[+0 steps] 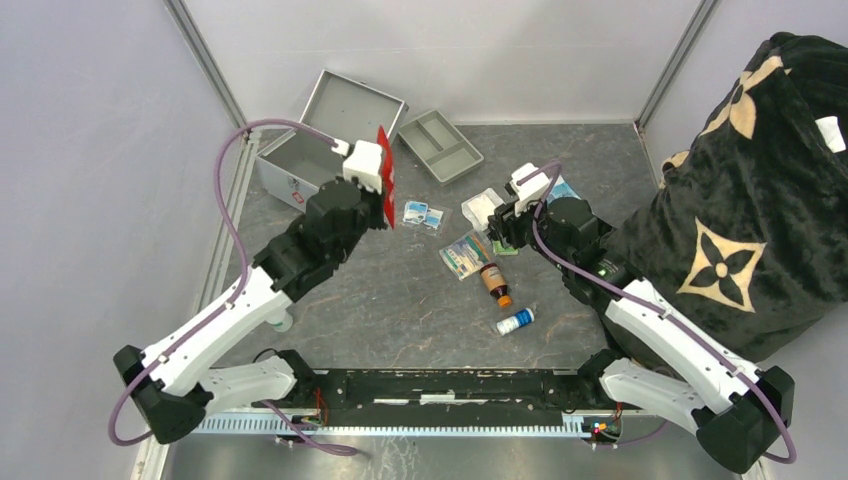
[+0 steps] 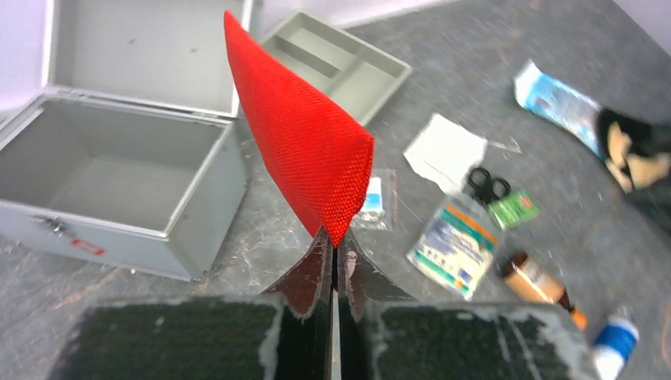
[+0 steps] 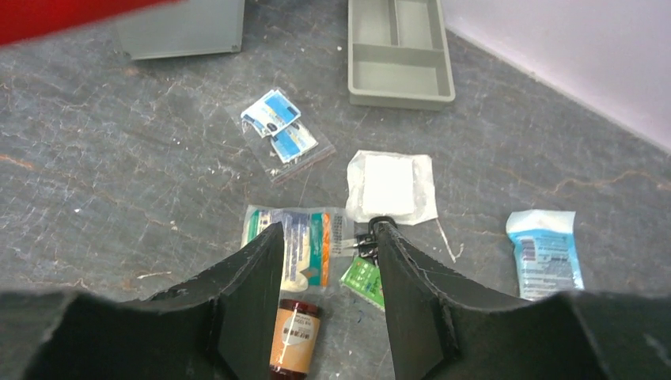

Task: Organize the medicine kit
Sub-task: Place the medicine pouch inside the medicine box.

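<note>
Pinching the red pouch (image 2: 305, 134) by its corner in our fully closed left jaws, we should swing it over the open medicine kit (image 1: 283, 186) at upper left and lower it inside before releasing, while our right jaws hang half open and empty.

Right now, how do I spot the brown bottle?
Start at the open medicine kit, far left; look right and nearer, mid-table. The brown bottle lies on its side between a printed packet and a white tube, the only one with an orange cap.
</note>
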Robot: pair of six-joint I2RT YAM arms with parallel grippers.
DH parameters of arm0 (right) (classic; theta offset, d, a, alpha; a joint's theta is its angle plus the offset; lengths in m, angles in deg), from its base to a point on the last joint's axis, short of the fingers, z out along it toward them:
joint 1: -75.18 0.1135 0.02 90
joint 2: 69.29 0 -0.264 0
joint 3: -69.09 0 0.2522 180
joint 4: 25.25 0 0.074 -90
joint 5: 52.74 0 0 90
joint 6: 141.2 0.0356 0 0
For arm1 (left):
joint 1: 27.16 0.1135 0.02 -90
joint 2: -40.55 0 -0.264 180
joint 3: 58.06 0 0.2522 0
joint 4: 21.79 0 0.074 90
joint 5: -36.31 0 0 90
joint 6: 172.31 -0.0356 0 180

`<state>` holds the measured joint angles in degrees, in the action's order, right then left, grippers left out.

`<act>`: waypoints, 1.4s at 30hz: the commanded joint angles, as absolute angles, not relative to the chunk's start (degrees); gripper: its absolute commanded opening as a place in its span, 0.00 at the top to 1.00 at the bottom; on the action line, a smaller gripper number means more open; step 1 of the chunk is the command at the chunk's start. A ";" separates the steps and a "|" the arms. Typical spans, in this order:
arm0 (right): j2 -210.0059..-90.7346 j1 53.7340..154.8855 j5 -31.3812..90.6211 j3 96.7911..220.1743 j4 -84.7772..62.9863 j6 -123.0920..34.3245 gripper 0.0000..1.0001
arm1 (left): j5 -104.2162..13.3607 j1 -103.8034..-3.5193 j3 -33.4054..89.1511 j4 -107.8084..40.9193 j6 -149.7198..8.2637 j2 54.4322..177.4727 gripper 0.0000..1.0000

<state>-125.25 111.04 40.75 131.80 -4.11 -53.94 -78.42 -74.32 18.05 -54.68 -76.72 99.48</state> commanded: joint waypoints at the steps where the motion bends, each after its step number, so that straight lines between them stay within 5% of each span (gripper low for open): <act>1: -123.21 110.89 40.73 130.04 -6.83 -48.94 0.46 | -83.89 -64.19 26.40 -53.45 -67.68 104.99 0.98; 7: -121.13 110.96 39.33 127.73 -6.90 -47.15 0.46 | -82.71 -49.67 29.46 -51.72 -55.12 109.24 0.98; 16: -119.09 110.94 38.22 125.59 -5.92 -46.54 0.46 | -98.01 -47.57 34.94 -49.35 -49.79 117.44 0.98; 42: -116.68 110.87 39.02 123.98 -2.71 -46.75 0.45 | -93.53 -40.37 33.46 -25.52 -31.18 136.52 0.98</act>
<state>-117.93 111.04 37.93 124.19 -2.63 -46.93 -91.18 -40.64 32.74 -30.58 -39.30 135.57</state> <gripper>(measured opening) 0.550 0.045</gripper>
